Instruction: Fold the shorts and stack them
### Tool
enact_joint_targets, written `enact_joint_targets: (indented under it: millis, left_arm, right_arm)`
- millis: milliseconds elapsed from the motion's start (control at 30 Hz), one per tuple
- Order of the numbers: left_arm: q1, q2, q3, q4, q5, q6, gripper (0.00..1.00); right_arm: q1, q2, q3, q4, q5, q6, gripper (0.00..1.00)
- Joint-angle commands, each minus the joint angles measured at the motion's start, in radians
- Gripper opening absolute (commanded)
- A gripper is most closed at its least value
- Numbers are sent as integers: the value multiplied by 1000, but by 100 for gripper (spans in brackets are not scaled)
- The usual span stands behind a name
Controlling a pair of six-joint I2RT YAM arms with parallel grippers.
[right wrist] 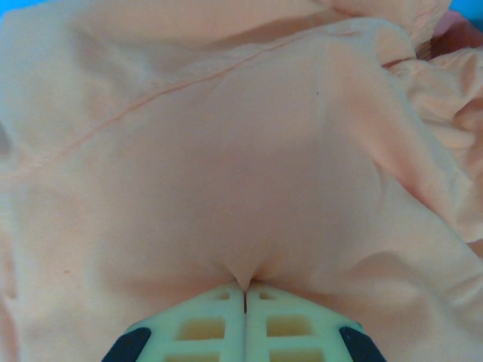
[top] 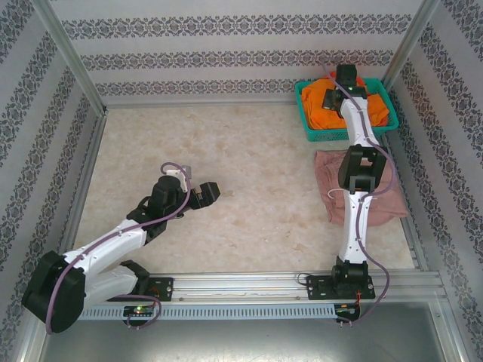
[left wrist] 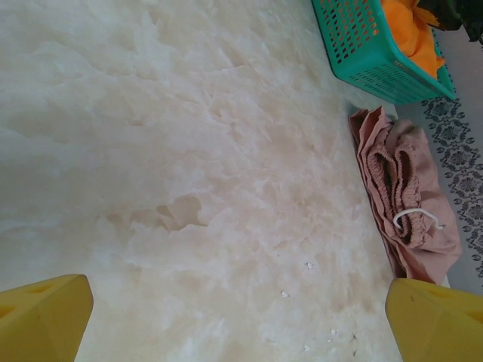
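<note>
Early stage: pink shorts (left wrist: 407, 196) lie apparently folded on the table (top: 226, 151) beside the teal basket (top: 332, 137); right gripper (right wrist: 245, 290), closed, pinches orange shorts (right wrist: 226, 151) inside the basket; left gripper (top: 202, 194) spread, empty; folding and stacking of that pair are not yet done.

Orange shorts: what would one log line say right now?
right gripper: shut on orange shorts, in basket | left gripper: open | pink shorts: on table
</note>
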Motion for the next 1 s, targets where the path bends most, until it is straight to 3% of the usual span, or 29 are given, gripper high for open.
enact_joint_targets:
  millis: [0, 400, 633, 667, 700, 800, 900, 967]
  left_arm:
    - [13, -21, 27, -15, -7, -15, 100]
    - [14, -45, 16, -7, -6, -27, 100]
    - [14, -49, 9, 2, -1, -35, 100]
    - [13, -49, 7, 8, 0, -38, 100]
    - [13, -50, 5, 12, 1, -42, 100]
    - [14, -52, 2, 13, 6, -48, 100]
    - [14, -57, 0, 2, 5, -44, 100]
    - [14, -60, 0, -4, 3, -42, 100]
  right_arm:
    - [4, -176, -13, 66, -54, 39, 0]
    - [65, -446, -102, 156, -110, 120, 0]
    - [127, -463, 38, 117, -55, 28, 0]
    - [133, -450, 48, 89, -30, 0, 8]
    - [136, -444, 39, 67, -8, -19, 25]
    - [135, -431, -38, 26, 70, -39, 60]
    - [133, -419, -151, 26, 159, -45, 74]
    - [131, -398, -201, 18, 190, -41, 77]
